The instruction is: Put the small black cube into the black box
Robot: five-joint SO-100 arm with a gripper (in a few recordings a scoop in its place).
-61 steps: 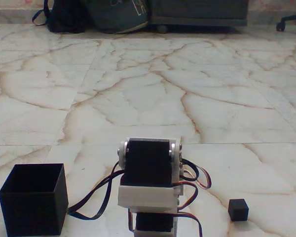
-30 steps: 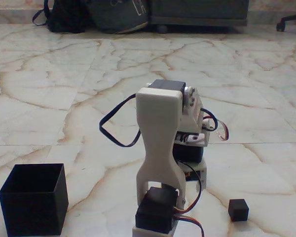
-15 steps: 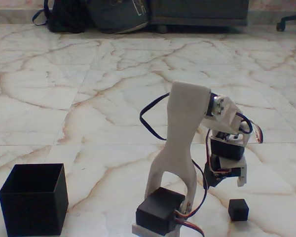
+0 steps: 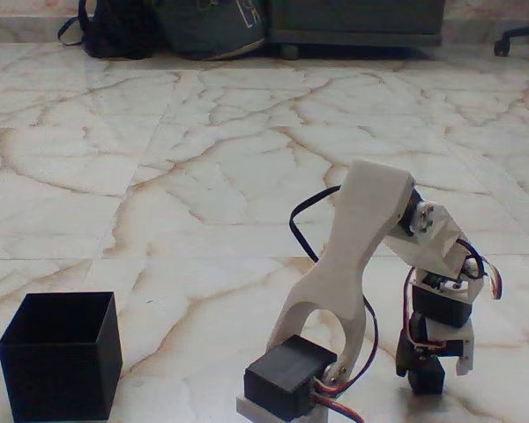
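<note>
I'm working over a marble floor (image 4: 247,159), veined and pale, with bags and furniture along its far edge; my white arm (image 4: 353,256) rises from its base at the bottom of the fixed view and bends over to the right, wrist pointing down; the black box (image 4: 60,357) stands open-topped at the lower left, well apart from everything else; the gripper (image 4: 428,363) hangs right at the small black cube (image 4: 428,379), which sits on the floor at the lower right, partly hidden behind the fingers.

I judge I'm in the pick-up step; the cube is not yet lifted and nothing is in the box. From this angle I cannot tell whether the fingers are spread or closed, nor whether they straddle the cube or merely stand in front of it.

Next I'd want the fingers either side of the cube, then a firm close, a lift, and a long swing left across the floor to above the box before letting go.
</note>
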